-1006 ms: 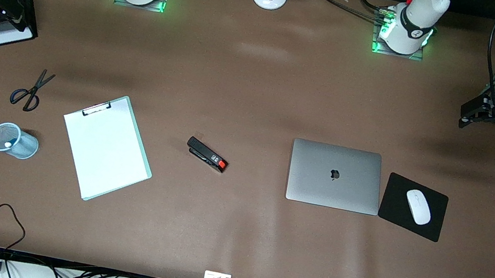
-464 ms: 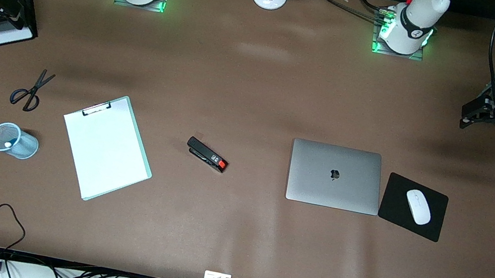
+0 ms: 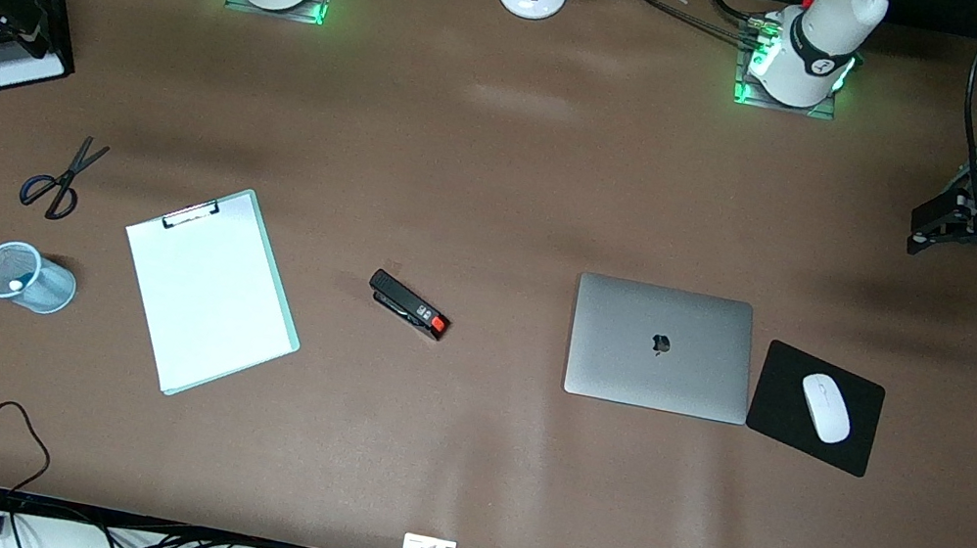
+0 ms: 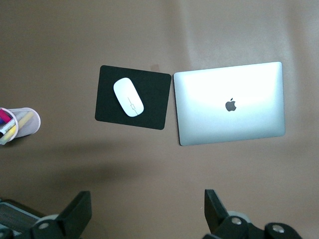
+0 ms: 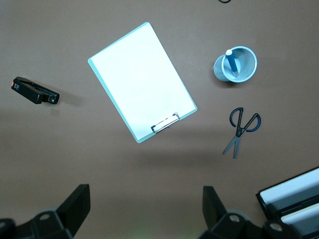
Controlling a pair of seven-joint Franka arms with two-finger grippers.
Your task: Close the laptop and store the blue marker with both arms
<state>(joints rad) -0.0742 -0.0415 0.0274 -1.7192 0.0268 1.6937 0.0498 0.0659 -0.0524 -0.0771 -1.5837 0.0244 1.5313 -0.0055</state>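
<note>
My blue marker [image 5: 232,63] stands upright, mostly hidden in the blue mesh cup [image 5: 236,64]; laptop [image 3: 662,348] shut; left tool [image 4: 144,219] and right tool [image 5: 144,216] spread wide.

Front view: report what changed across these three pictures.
Very little changed. The left gripper, open at the left arm's end of the table, and the right gripper, open at the right arm's end, each stayed almost still. Nothing was gripped or released. The laptop stayed closed, and the blue marker stayed in the blue mesh cup.
</note>
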